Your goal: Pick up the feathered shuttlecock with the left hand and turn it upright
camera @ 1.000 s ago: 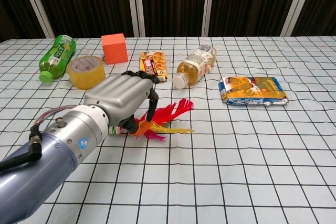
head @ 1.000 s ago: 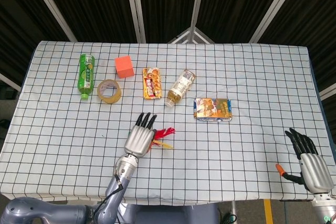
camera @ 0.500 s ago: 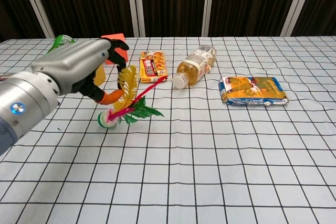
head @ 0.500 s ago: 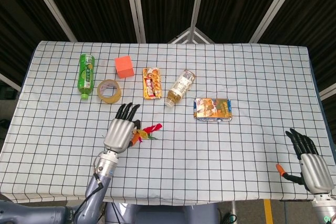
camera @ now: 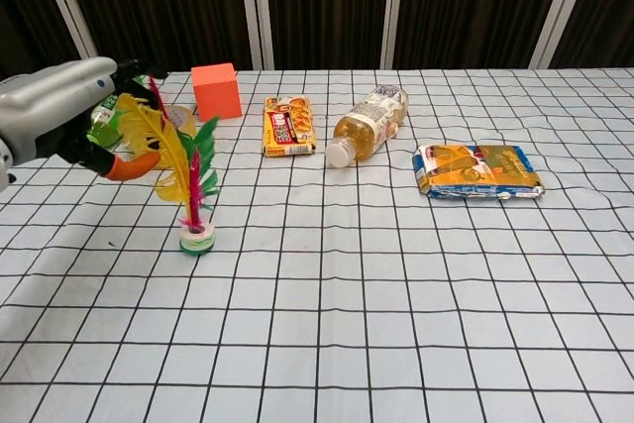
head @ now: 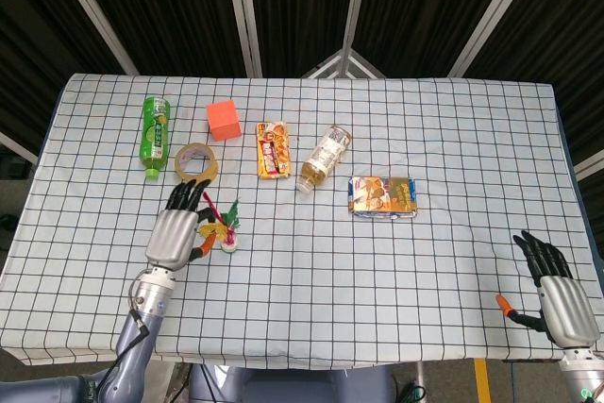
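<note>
Chest view alone showed the shuttlecock (camera: 188, 185) upright; left hand (head: 176, 230) beside it, fingers spread, holding nothing. Labels illegible.

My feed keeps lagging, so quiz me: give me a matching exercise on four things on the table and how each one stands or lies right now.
Things:
1. shuttlecock
2. green bottle
3. orange cube
4. tape roll

States:
A. lying on its side at the table's left
B. standing on its base, feathers up
C. lying flat, hole facing up
D. sitting at the far side, left of the snack pack

Pairs: 1-B, 2-A, 3-D, 4-C
</note>
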### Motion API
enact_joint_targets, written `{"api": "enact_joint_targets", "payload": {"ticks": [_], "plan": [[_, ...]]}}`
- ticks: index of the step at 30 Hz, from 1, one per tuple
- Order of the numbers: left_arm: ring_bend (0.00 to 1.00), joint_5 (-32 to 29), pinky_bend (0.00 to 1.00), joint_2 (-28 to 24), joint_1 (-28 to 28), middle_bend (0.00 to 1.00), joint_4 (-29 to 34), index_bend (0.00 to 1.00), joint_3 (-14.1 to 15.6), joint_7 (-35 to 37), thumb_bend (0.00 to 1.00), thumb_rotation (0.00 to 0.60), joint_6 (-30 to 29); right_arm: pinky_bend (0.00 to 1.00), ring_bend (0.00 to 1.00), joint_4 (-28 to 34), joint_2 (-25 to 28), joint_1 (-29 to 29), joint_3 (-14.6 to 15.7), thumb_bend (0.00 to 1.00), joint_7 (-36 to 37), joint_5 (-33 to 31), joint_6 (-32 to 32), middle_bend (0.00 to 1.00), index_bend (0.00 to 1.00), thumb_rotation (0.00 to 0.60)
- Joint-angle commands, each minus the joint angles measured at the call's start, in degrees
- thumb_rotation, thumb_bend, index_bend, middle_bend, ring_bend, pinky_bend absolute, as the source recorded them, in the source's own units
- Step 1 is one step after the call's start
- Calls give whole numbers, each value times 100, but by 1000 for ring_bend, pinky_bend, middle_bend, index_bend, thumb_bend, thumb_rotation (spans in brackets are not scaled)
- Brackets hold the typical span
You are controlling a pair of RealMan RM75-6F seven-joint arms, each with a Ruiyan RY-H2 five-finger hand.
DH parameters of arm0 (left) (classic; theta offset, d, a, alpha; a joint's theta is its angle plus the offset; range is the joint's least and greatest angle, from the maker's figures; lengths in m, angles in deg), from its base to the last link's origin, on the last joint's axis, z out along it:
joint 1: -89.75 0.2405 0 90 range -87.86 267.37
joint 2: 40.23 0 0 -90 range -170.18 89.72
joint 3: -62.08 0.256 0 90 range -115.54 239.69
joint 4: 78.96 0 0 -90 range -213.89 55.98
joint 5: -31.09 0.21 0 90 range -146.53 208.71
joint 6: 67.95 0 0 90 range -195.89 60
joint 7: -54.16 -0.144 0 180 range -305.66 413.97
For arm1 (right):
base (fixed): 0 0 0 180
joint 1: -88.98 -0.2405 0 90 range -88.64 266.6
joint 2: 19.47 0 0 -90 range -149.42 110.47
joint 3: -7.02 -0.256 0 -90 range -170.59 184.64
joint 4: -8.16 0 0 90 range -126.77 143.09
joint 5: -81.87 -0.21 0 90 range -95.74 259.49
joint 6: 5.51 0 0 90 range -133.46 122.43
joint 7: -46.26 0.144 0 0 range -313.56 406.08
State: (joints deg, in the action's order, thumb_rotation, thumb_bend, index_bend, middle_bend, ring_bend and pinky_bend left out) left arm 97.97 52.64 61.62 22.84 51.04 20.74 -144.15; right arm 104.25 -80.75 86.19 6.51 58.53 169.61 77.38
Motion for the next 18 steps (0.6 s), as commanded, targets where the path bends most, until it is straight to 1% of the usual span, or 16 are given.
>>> {"api": "enact_joint_targets", "payload": {"ticks": [1,2,4,8,12,15,17,18], "plan": [[0,192,0,-191,104,0,71,42,90,288,226,600,-31,0,0,1,0,0,1,339,-3,4,0,0,0,600],[0,228,0,-242,127,0,105,12,103,356,196,600,-43,0,0,2,0,0,2,339,-3,5,-1,0,0,600],[0,318,0,-356,180,0,193,0,138,487,168,600,-76,0,0,1,2,0,2,339,-2,9,0,0,0,600],[0,621,0,-720,355,0,499,0,275,737,161,600,-242,0,0,-6,6,-1,1,339,6,14,1,0,0,600],[0,1007,0,-1298,632,0,886,0,492,1021,161,600,-498,0,0,-4,13,0,11,339,-4,30,-2,0,0,600],[0,1383,0,-1841,931,0,1045,0,743,1289,161,600,-788,0,0,-9,14,0,18,339,-26,51,1,0,0,600],[0,1621,0,-2161,1137,0,1023,0,918,1428,161,600,-1005,0,0,-11,10,-3,22,339,-43,56,-5,0,0,600],[0,1819,0,-2387,1307,0,918,0,1062,1493,161,600,-1202,0,0,-11,8,-6,24,339,-55,66,-6,0,0,600]]}}
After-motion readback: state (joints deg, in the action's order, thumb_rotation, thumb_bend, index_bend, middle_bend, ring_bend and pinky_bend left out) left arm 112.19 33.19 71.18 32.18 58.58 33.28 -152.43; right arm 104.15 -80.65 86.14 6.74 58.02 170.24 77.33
